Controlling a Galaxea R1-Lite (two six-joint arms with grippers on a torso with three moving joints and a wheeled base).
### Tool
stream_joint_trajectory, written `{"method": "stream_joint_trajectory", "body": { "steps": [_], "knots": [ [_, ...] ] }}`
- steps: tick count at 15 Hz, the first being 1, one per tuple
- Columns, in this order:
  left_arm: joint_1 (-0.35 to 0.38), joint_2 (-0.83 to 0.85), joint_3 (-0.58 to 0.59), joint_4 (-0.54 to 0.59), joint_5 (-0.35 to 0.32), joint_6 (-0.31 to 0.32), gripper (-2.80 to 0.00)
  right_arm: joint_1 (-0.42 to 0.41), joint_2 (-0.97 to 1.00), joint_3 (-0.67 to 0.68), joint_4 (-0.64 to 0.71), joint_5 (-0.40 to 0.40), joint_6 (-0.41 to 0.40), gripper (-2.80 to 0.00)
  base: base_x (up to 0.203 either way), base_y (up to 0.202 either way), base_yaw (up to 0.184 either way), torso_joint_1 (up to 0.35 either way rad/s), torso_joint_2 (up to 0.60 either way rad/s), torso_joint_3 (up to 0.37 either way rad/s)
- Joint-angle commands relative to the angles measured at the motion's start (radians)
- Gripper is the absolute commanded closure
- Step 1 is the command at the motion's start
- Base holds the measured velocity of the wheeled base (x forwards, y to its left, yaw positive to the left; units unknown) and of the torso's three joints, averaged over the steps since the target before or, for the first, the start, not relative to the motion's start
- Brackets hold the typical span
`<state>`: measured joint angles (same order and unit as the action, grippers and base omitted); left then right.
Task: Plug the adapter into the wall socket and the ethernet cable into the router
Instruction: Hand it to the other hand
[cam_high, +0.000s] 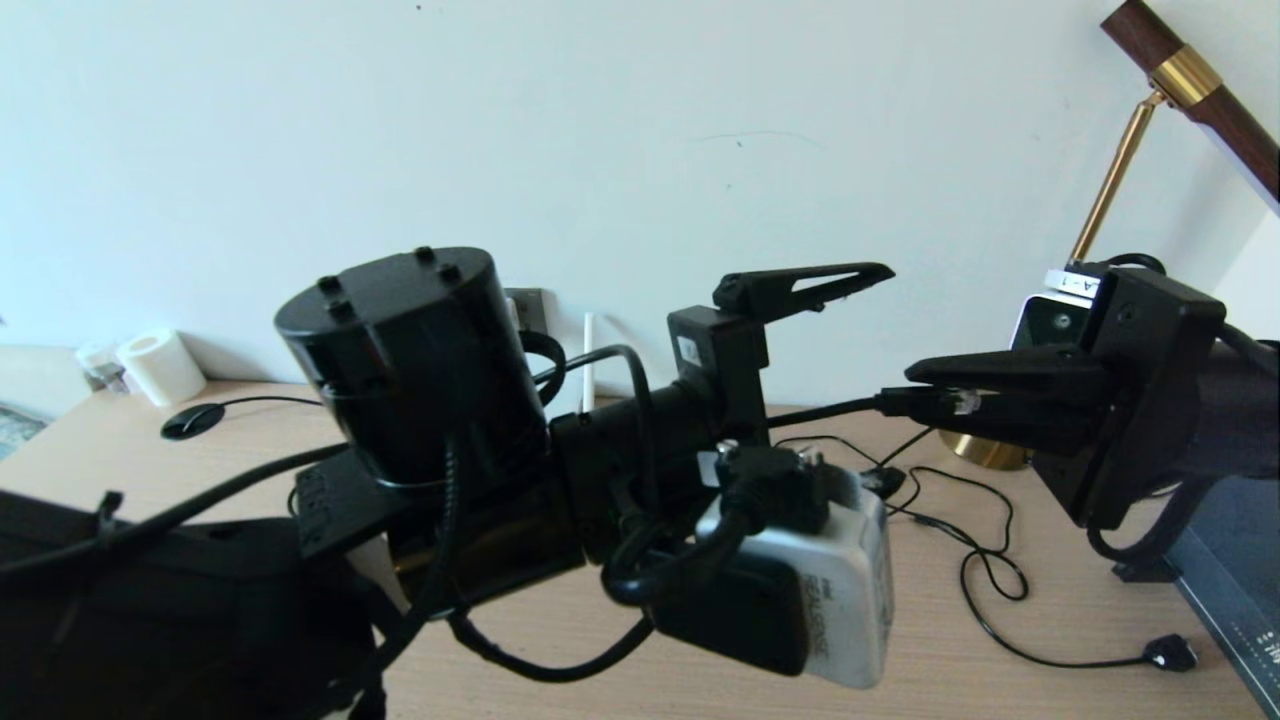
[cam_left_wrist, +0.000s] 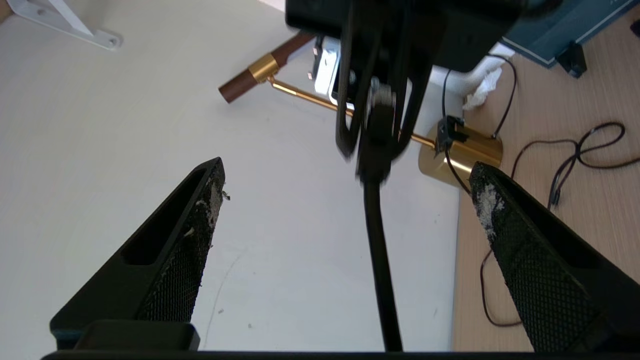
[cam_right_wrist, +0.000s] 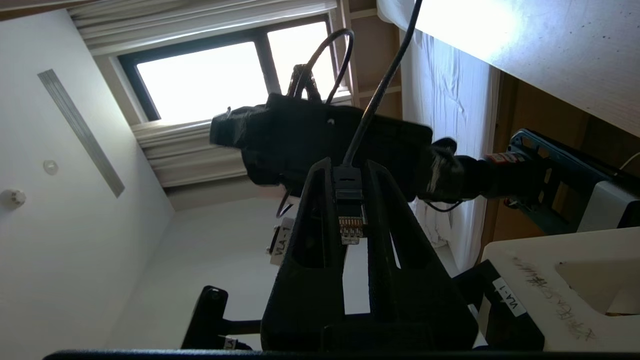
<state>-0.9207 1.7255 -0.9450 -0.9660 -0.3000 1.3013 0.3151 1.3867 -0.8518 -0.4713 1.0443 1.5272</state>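
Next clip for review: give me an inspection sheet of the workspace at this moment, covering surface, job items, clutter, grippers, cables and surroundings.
Surface: light wood desk against a pale wall.
Job's things: ethernet cable plug clamped in the right gripper, clear tip exposed; wall socket partly visible behind the left arm; one white router antenna shows, body hidden; adapter not seen.
Clutter: white roll and black puck at the desk's far left.
Grippers: left gripper wide open, empty, raised above the desk facing the right one; right gripper shut on the plug.
Cables: thin black cord looped loose on the desk.
Surroundings: brass lamp near the wall.
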Motion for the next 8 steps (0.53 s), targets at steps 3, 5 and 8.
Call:
{"method": "stream_joint_trajectory", "body": {
  "steps": [3,5,8],
  "knots": [
    [0.02,-0.001,0.013,-0.007,-0.002,0.007,-2.8,-0.005,-0.029,0.014,0.0,0.015,0.01,0.0,0.0,0.0,0.0,0.0,0.0,0.0],
    [0.031,0.003,0.015,-0.018,-0.003,0.007,-2.8,-0.007,-0.026,0.019,-0.001,0.016,0.01,0.0,0.0,0.0,0.0,0.0,0.0,0.0],
    [0.033,0.003,0.017,-0.023,-0.01,0.006,-2.8,-0.005,-0.021,0.019,-0.004,0.016,0.01,0.0,0.0,0.0,0.0,0.0,0.0,0.0]
  ]
}}
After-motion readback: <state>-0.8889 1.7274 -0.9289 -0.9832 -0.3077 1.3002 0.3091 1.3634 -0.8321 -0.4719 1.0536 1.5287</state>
